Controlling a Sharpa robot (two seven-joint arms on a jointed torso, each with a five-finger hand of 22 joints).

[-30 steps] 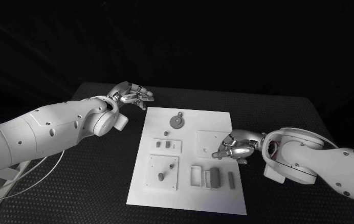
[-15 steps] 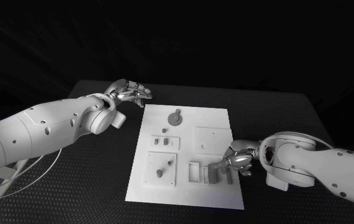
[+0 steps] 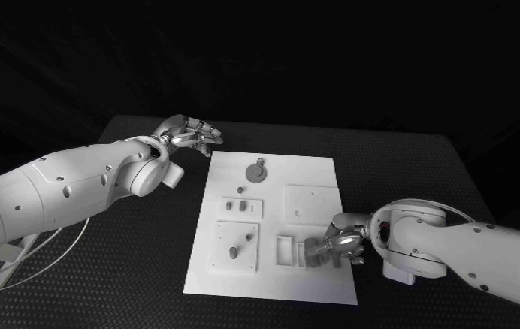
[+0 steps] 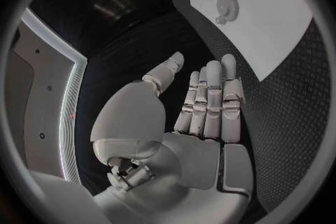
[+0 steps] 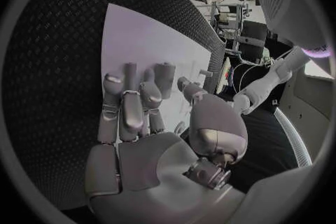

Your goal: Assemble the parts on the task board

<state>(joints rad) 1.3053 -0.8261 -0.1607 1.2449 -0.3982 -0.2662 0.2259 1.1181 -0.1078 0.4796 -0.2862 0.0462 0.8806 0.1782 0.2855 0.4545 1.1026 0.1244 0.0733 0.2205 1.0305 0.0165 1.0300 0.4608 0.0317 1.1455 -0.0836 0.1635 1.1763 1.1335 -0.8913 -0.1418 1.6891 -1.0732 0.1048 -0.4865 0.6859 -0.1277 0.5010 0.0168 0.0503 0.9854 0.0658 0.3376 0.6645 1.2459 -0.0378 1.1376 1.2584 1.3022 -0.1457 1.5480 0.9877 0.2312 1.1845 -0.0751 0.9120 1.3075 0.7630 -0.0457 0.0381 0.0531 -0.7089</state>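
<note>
One grey part (image 3: 315,256) stands on the task board (image 3: 309,174) beneath the right hand (image 3: 345,243), fingers (image 5: 120,102) part open; whether they clamp it, unclear.

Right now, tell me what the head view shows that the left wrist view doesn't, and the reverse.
Head view alone: the right hand low over the near right end of the task board, at the grey parts beside the frame-shaped slots; whether it holds one I cannot tell. It also shows the square plates on the board's near half.

Left wrist view alone: the left hand's palm side, fingers straight and side by side, holding nothing, over black table.

Both: the left hand off the board's far left corner, the board, and the round gear part.
</note>
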